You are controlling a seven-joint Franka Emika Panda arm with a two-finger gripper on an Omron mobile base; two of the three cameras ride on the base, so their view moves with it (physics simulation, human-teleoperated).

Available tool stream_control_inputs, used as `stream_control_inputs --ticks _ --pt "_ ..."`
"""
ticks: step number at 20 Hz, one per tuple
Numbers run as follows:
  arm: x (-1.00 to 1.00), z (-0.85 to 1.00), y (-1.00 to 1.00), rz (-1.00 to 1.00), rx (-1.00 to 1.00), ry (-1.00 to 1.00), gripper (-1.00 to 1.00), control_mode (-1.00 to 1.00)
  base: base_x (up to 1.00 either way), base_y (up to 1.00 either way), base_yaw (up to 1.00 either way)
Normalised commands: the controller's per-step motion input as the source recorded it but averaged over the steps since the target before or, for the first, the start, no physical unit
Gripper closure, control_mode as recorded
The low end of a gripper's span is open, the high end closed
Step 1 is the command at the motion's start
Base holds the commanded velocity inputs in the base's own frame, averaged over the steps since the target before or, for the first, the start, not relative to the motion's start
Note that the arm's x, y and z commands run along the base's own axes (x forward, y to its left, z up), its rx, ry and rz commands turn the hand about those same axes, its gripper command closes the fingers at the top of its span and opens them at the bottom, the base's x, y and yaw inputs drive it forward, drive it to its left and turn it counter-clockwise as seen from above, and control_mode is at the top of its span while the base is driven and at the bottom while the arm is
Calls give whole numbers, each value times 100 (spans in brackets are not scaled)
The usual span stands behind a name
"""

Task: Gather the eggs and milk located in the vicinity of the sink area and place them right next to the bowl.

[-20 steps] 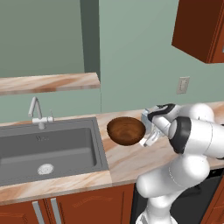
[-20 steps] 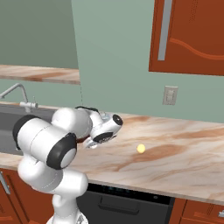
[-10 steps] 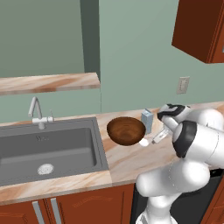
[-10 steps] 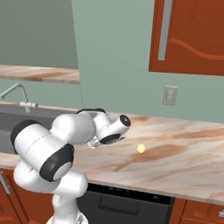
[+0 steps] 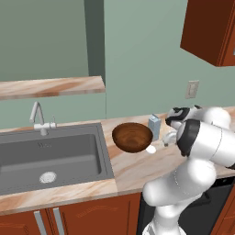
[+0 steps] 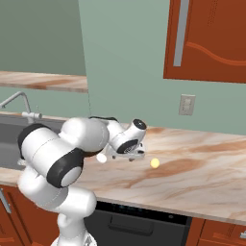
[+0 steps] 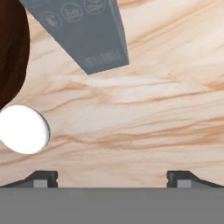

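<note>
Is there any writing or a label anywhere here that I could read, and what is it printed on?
Nothing can be read.
Milk carton: round symbols and a line of small print on its side, too blurred to read.
Bowl, egg and wall outlet: no text visible.

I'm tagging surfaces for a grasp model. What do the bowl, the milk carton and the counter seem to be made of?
Bowl: likely wood, dark reddish-brown, glossy inside. Milk carton: probably matte paperboard, pale blue-grey with a gabled top. Counter: looks like polished stone or laminate, beige with brown veins.
</note>
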Motion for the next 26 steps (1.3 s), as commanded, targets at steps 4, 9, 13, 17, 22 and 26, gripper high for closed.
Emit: stream_control_inputs --ticks 4,9,13,17,22,26 --pt "24 -4 -35 -32 -10 12 -100 -100 0 0 0" --pt "7 -13 -34 -9 -4 -1 -100 -100 0 0 0" --pt "0 -7 -23 0 -1 0 -100 -100 0 0 0" --pt "0 4 -15 3 -8 0 -100 -100 0 0 0" --pt "0 9 -10 1 -14 0 -100 -100 0 0 0" --pt "0 0 -29 0 -13 0 -100 -100 0 0 0"
